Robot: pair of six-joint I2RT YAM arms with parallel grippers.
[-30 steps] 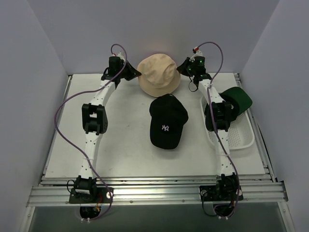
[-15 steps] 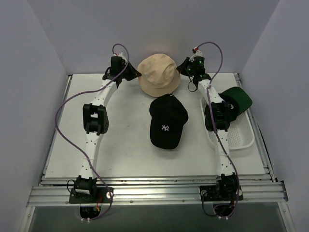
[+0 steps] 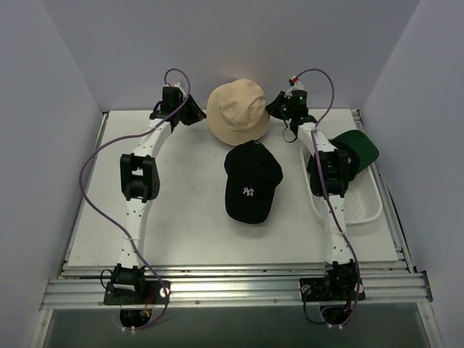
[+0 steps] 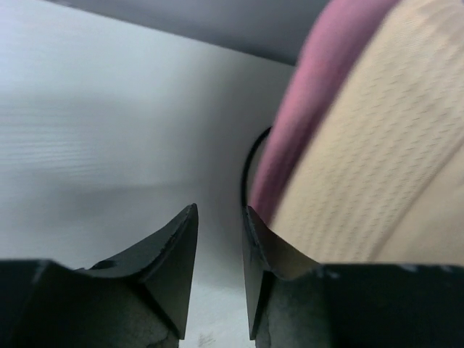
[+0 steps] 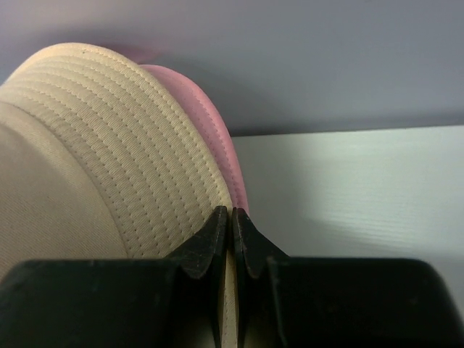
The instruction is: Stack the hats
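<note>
— Jaws first: how did yours stand?

— On my left gripper they stood a little apart with nothing between them, only bare table showing through the gap. On my right gripper they were pressed together on the brim of the tan hat, with a thin strip of cloth nipped between the tips.

— And where was that hat?

— At the far middle of the table, sitting over the pink hat, whose rim peeped out from under it on both sides. My left gripper was just beside its left edge and my right was at its right edge. The black cap lay just in front of the pair, nearer me. The green hat rested on the far end of the white tray, off to the right.

— How did you judge it would handle?

— Light and floppy, I reckoned. The brim was soft stitched cloth, so it would likely sag from a single pinch and might drag the pink hat along. I'd have taken hold at the brim on opposite sides, not at the crown, which would only cave in.

— Its look?

— Sandy tan, with a round crown and rows of stitching ringing the brim. I could see no mark on it.
</note>
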